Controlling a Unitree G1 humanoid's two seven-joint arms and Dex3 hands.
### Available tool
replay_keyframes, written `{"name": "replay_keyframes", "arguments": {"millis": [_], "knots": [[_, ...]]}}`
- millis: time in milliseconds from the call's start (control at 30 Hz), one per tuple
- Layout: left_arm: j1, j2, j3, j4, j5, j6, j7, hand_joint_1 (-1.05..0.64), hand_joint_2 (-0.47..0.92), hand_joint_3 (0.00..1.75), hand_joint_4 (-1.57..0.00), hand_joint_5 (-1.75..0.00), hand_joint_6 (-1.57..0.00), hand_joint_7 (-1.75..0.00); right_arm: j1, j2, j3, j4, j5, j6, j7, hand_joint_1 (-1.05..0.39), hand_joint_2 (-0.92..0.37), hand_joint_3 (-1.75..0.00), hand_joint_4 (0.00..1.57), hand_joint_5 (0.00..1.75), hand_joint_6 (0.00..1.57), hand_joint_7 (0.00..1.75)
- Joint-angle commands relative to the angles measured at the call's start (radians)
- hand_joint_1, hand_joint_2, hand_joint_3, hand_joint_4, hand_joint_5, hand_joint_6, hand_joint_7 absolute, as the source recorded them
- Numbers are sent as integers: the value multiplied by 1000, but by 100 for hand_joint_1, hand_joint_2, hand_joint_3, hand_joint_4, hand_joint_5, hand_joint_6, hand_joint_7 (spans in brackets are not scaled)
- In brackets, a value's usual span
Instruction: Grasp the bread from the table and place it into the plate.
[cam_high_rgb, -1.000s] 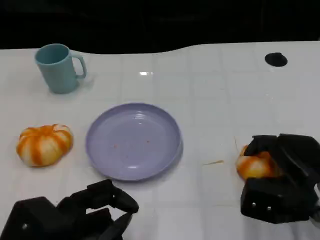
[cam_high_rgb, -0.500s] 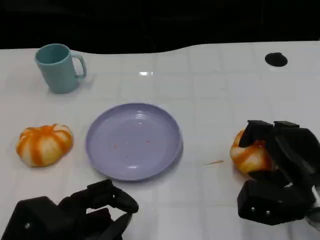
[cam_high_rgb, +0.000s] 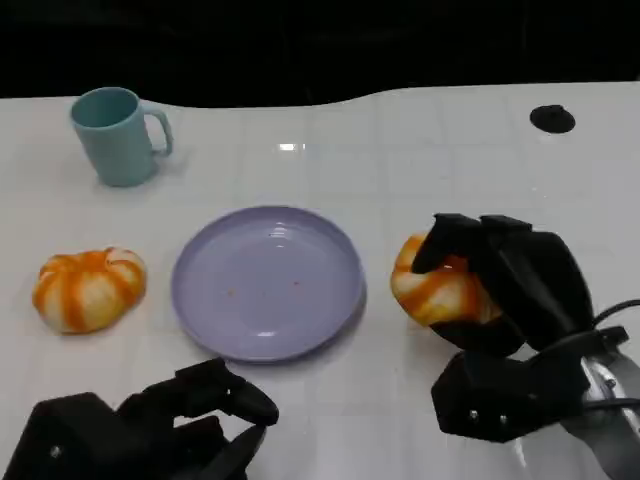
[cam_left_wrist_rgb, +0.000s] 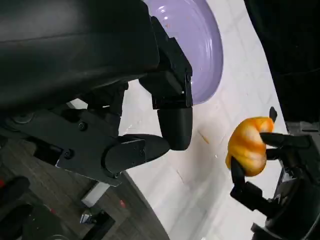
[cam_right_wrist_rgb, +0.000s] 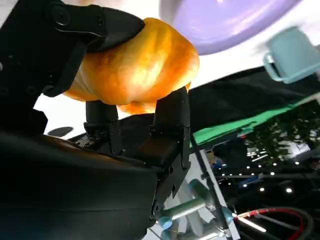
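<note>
The right hand (cam_high_rgb: 490, 300) had carried the round orange-and-white bread roll (cam_high_rgb: 437, 288) toward the lilac plastic plate (cam_high_rgb: 267, 282), still moving in from its 3 o'clock, fingers clasping it.

table (cam_high_rgb: 440, 170): white, faint grid | backdrop (cam_high_rgb: 300, 45): black | floor (cam_left_wrist_rgb: 30, 175): grey wood

Looks like a lab or demo hall: bare white surface (cam_high_rgb: 450, 180) w/ black backdrop at top of frame, green barrier (cam_right_wrist_rgb: 225, 131) and ceiling spotlights at lower right of right wrist view.
</note>
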Motion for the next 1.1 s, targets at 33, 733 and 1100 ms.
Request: {"name": "replay_keyframes", "arguments": {"millis": [33,733,1100], "knots": [[4,8,3,-9,3,-5,6,-25,79,68,-68,-175,-61,-131,-50,27,15,12,26,-17,30,-11,-23,-137,99,175,85,158],[32,13,-2,-20,15,-27,5,-27,78,71,-68,-175,-60,-132,-231,182,98,237,51,-59,59,-13,-27,-134,102,175,75,175],[43,-2,-10,-24,20,-20,9,-25,78,69,-68,-175,-61,-131,-386,283,139,497,39,-70,-7,-16,-30,-131,99,175,79,153]]}}
